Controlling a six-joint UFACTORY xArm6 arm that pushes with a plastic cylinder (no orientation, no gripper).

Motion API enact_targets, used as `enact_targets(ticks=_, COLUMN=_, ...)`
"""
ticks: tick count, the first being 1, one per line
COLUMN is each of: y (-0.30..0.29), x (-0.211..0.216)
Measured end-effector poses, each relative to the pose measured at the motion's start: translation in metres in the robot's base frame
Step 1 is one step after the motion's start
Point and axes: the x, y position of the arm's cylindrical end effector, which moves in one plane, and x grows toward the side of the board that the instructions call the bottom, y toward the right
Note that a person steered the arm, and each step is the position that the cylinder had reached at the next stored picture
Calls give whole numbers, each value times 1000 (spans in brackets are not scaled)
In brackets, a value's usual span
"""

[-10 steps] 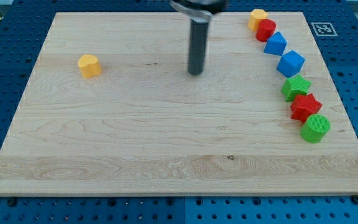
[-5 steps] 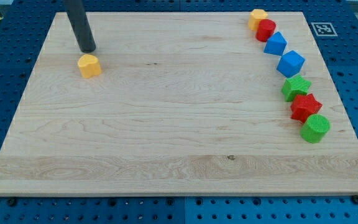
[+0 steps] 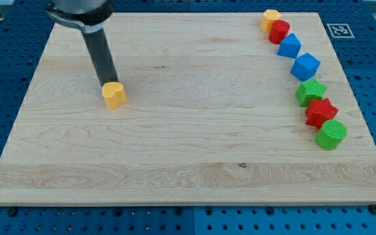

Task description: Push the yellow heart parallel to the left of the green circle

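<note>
My tip (image 3: 109,85) sat against the upper-left edge of the yellow heart (image 3: 114,95), touching it from the side nearer the view's top. The rod is a plain dark cylinder with nothing on it that opens or closes, so it only leaned on the block.

The yellow heart lay in the left half of the wooden board (image 3: 175,150), somewhat above the board's middle height. Its two lobes seemed to face the view's top and left, toward the rod, and its narrower end the view's bottom and right, so its long axis ran on a slight diagonal; at this size I could not be sure of that.

The green circle (image 3: 331,134) stood well apart, near the board's right edge, lowest in a curved row of blocks. Going up that row I saw a red star (image 3: 320,112) just beside it, a green star (image 3: 311,91), a blue cube (image 3: 305,66), a second blue block (image 3: 289,46), a red cylinder (image 3: 279,31) and a yellow block (image 3: 270,18) at the top. The heart sat higher in the view than the green circle.
</note>
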Motion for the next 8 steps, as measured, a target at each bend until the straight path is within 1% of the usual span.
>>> enact_targets(ticks=5, y=14, x=123)
enact_targets(ticks=6, y=23, x=137)
enact_targets(ticks=8, y=33, x=138)
